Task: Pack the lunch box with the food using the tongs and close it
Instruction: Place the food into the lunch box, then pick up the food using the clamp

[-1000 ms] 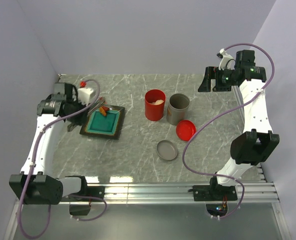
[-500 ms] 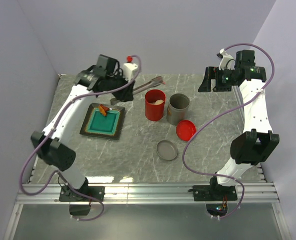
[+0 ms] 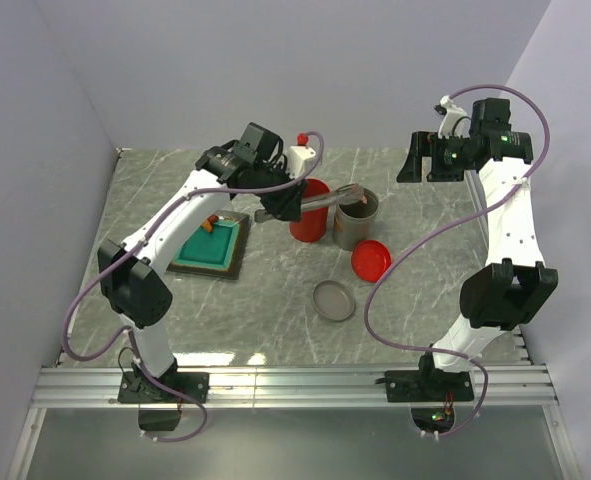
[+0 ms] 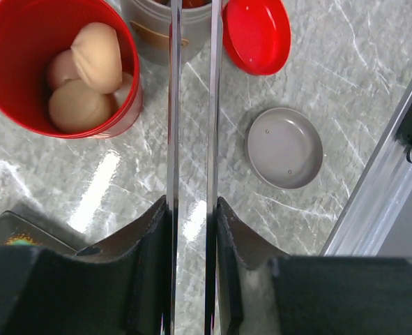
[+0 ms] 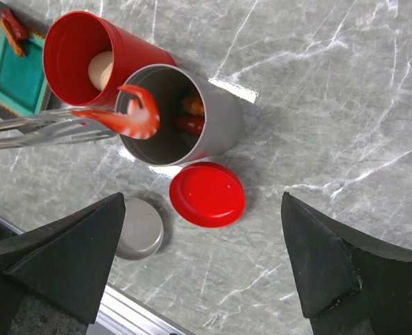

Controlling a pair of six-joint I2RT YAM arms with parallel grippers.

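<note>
The red lunch box (image 3: 309, 210) stands upright at mid-table with beige egg-like balls (image 4: 87, 77) inside. My left gripper (image 4: 192, 209) is shut on the long grey tongs (image 4: 192, 125), which reach across the box's rim. Their tips pinch a red curled food piece (image 5: 130, 115) over the mouth of the grey cup (image 5: 185, 118) beside the box. Orange and red bits (image 5: 190, 115) lie inside that cup. The red lid (image 3: 371, 259) lies flat in front of the cup. My right gripper (image 3: 412, 160) hangs open, high at the back right.
A dark tray with a teal inside (image 3: 211, 245) sits left of the box, with orange and red food pieces (image 5: 12, 31) at its far edge. A grey lid (image 3: 334, 300) lies in front of the cups. The metal rail (image 3: 295, 380) runs along the near edge.
My left arm has swung right from the tray to above the red box and grey cup, carrying the tongs. The right arm has not moved.
</note>
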